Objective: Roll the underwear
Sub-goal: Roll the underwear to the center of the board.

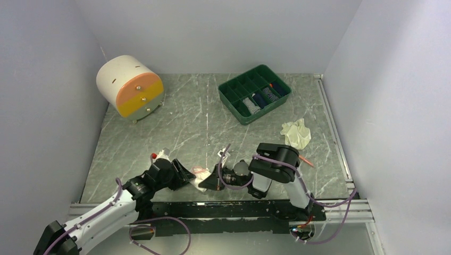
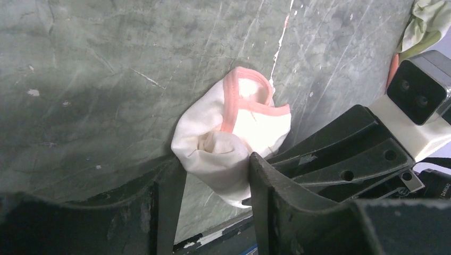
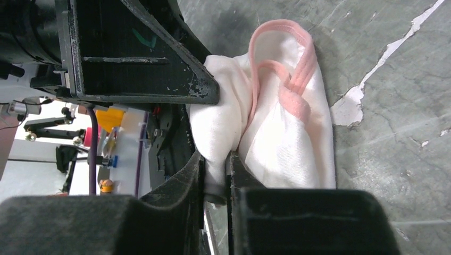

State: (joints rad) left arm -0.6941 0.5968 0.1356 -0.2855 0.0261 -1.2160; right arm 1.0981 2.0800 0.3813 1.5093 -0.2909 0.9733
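The white underwear with pink trim (image 1: 199, 173) lies bunched on the marbled table near the front edge, between my two grippers. It shows in the left wrist view (image 2: 234, 133) with a rolled end, and in the right wrist view (image 3: 282, 122). My left gripper (image 1: 186, 175) (image 2: 213, 159) is open, and the rolled end sits between its fingertips. My right gripper (image 1: 210, 183) (image 3: 215, 159) is shut on a fold of the same garment. The cream-white underwear (image 1: 296, 133) lies crumpled to the right, apart from both grippers, and shows in the left wrist view (image 2: 431, 21).
A green compartment tray (image 1: 230, 97) stands at the back right. A round white, orange and yellow drawer box (image 1: 130, 87) stands at the back left. A small orange item (image 1: 306, 159) lies by the right arm. Grey walls close in three sides; a metal rail (image 1: 213, 208) runs along the front.
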